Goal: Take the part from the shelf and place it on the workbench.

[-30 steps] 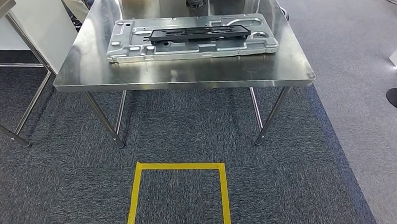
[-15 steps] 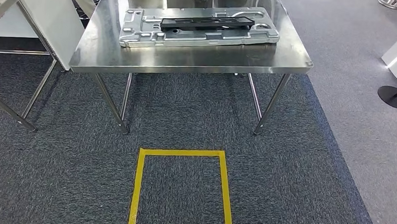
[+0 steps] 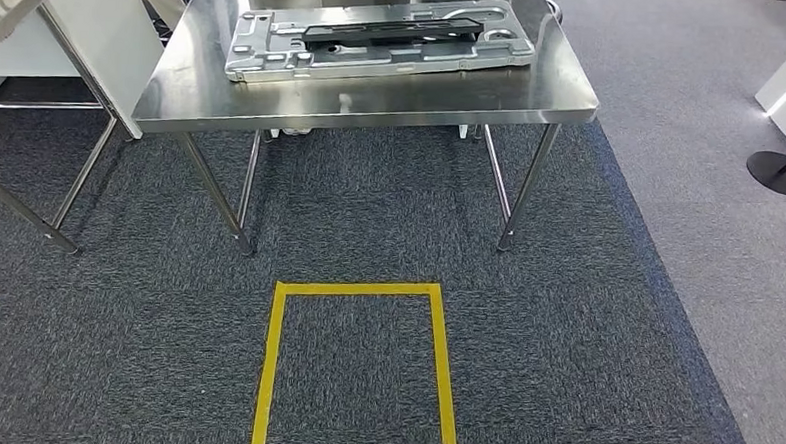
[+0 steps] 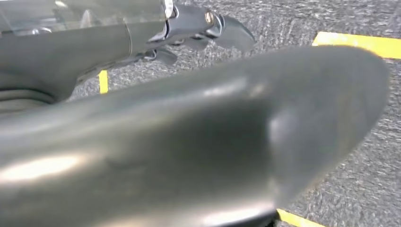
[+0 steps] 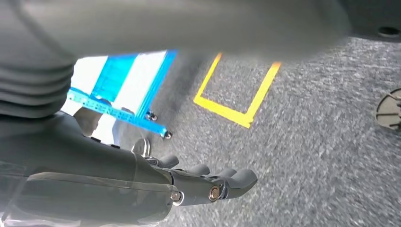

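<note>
bright, even | glare on steel table [image 3: 374, 101] | wrist foregrounds blurred

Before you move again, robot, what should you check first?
1. Workbench stands ahead: ok.
2. Black part lies on the silver panel on the bench: ok.
3. Left hand holds nothing: ok.
4. Right hand holds nothing: ok.
5. Yellow tape square on the carpet in front: ok.
6. Where the shelf is: cannot tell.
</note>
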